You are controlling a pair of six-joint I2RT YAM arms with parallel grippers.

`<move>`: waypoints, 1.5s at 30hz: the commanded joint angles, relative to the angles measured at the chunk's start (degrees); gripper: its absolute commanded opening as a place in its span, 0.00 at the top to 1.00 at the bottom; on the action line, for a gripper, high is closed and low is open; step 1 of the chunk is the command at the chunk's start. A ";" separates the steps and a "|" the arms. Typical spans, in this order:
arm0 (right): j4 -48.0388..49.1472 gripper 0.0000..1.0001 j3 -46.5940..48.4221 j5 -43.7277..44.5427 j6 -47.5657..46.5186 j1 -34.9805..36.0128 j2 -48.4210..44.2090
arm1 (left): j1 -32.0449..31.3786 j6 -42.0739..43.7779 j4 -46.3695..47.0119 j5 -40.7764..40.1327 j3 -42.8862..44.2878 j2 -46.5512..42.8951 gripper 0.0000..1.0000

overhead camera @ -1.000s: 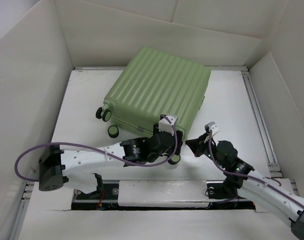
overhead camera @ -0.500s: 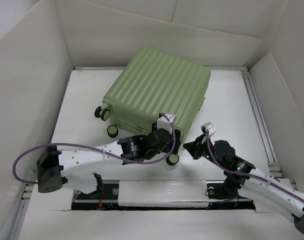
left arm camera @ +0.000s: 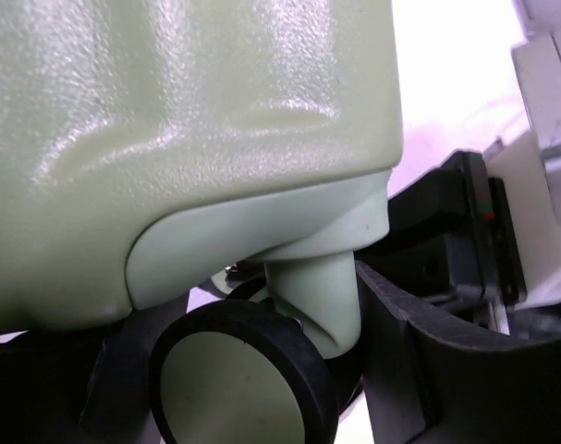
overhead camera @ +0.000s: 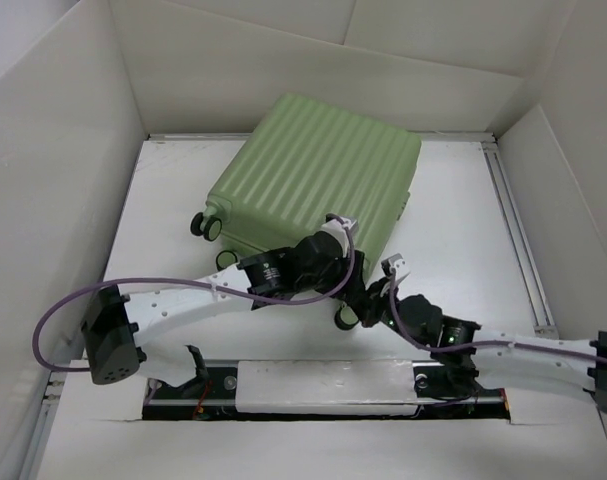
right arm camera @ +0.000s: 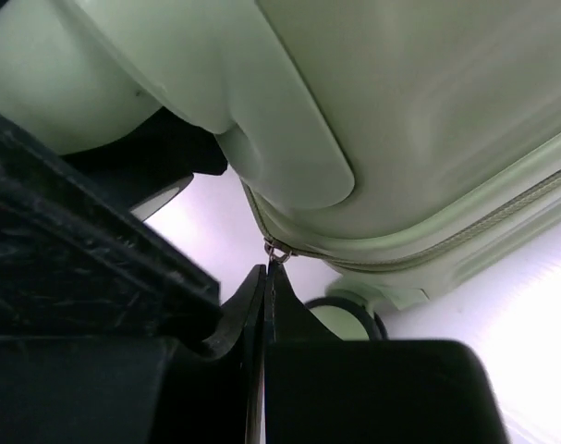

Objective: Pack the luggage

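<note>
Nearest you, the right gripper has swung left and low in the past second. It has left the open table to tuck in under the near right corner of the luggage. Its fingers are pressed fully together. The ring of the zipper pull sits right at their tips, and the tab seems to run down into the seam between them, so judge it pinched. Just beyond, the left gripper has stayed at that same corner. Its fingers stand apart on either side of the caster, the right one close against the stem. Whether they clamp it or only bracket it, you cannot tell. The case itself has not shifted. Read this as one arm steadying the corner while the other is set to work the zip, so packing proper has not begun: the shell is closed, and nothing to pack is in view. The luggage lies flat on a broad face in the middle of the table. Its wheel end is turned toward the arm bases and a little left. Its ribs, and with them its long axis, run away from you toward the far right corner.
</note>
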 commanded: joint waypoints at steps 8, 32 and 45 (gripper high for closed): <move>39.41 1.00 10.97 9.37 13.01 14.27 32.85 | 1.19 -0.40 22.03 2.89 9.61 0.10 1.00; -34.71 0.23 17.39 27.21 25.95 23.93 2.47 | 3.82 -2.76 7.78 -17.94 -18.67 -33.21 0.70; -48.03 0.06 35.40 37.77 27.88 22.45 9.13 | 0.84 -0.94 34.15 -10.12 -35.65 -26.45 0.46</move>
